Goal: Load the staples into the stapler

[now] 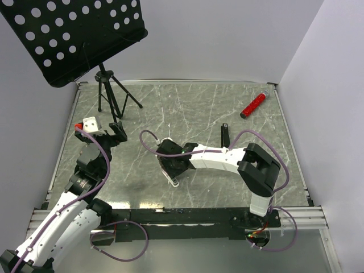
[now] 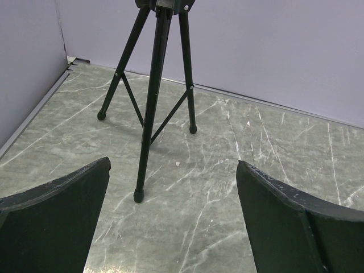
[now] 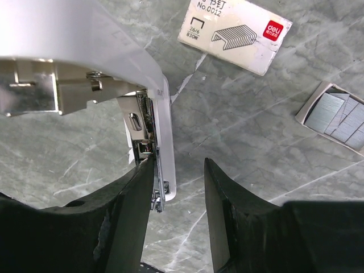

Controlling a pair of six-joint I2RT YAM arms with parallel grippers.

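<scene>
- Working over veined grey tabletop [image 1: 187, 108], pale walls closing in behind.
- Seeing right gripper [image 3: 179, 165] standing half apart, clamping nothing; left-of-frame finger [image 3: 133, 199] touching opened white stapler [image 3: 165, 131], its silvery rail running top to bottom of frame.
- Finding staples tray [image 3: 338, 116] at right edge and staples box [image 3: 236, 34] at upper right, both lying up and right of those jaws.
- Noting left gripper [image 2: 173, 164] gaping wide, empty, facing tripod [image 2: 153, 102] at left of overhead view, well apart from staples; judging right arm nearer.
</scene>
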